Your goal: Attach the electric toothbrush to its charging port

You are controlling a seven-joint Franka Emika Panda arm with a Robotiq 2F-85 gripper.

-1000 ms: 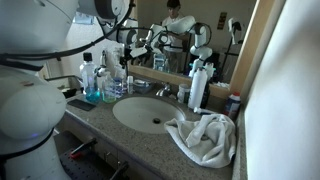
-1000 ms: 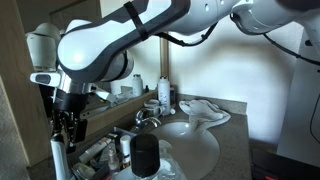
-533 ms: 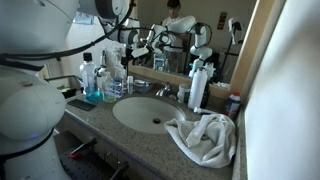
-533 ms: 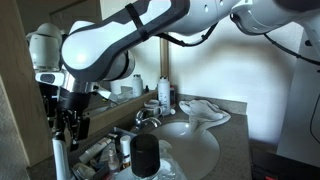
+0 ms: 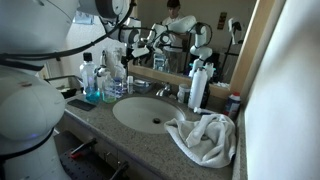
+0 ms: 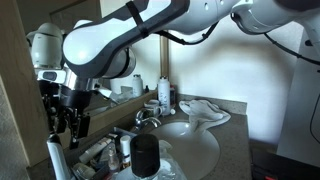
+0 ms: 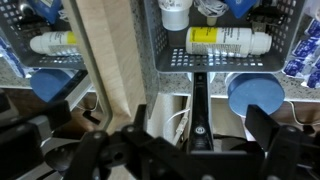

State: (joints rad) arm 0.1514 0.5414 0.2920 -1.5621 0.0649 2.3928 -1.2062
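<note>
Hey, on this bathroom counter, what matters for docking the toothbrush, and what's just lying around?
For the job: electric toothbrush; gripper just above it. Charging port not clearly visible.
Lying about: white towel; blue-liquid bottle with black cap.

The speckled grey-brown stone counter [image 5: 100,126] has an oval white sink [image 5: 150,113] set into it. A crumpled white towel [image 5: 205,137] lies right beside the sink. A clear bottle of blue liquid [image 5: 88,82] stands near the mirror. The black round thing [image 6: 146,155] is that bottle's cap.
</note>
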